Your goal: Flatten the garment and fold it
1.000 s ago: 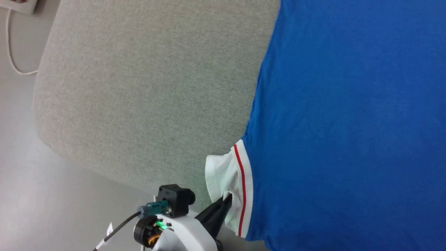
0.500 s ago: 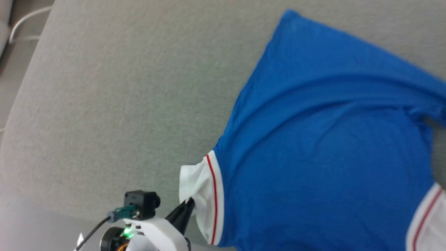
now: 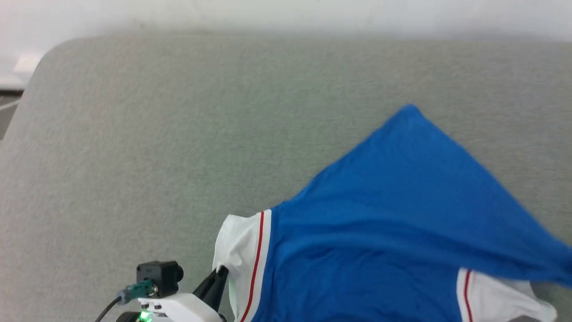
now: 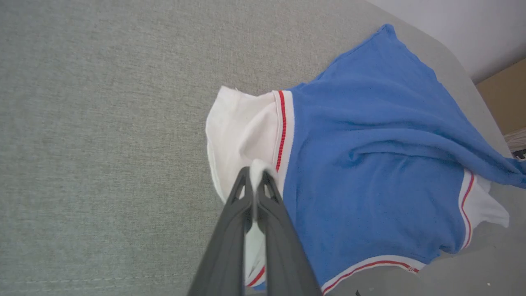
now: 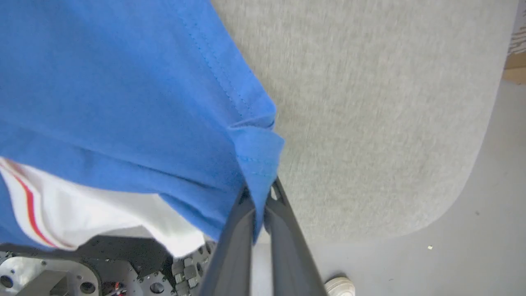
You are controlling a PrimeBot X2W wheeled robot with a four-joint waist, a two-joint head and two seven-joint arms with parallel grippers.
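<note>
The garment (image 3: 384,232) is a royal-blue T-shirt with white sleeves and red-striped seams, lying back-up and partly folded on a grey fabric table (image 3: 156,147). My left gripper (image 3: 220,271) is shut on the white left sleeve (image 4: 242,135), near the table's front edge; in the left wrist view the left gripper (image 4: 255,174) pinches a fold of white cloth. My right gripper (image 5: 259,193) is shut on a blue hem corner of the garment (image 5: 123,94), held above the table's right end. The other white sleeve (image 3: 500,297) pokes out at the lower right.
The grey table (image 5: 370,115) has rounded corners and free room to the left and behind the shirt. A pale wall (image 3: 286,13) runs behind it. Grey floor (image 5: 472,255) and the robot's base (image 5: 49,279) show below in the right wrist view.
The head camera has tilted up, so the table's far edge and wall now show. The blue hem has been carried over the shirt toward the front right, forming a peaked fold. Both grippers stay shut.
</note>
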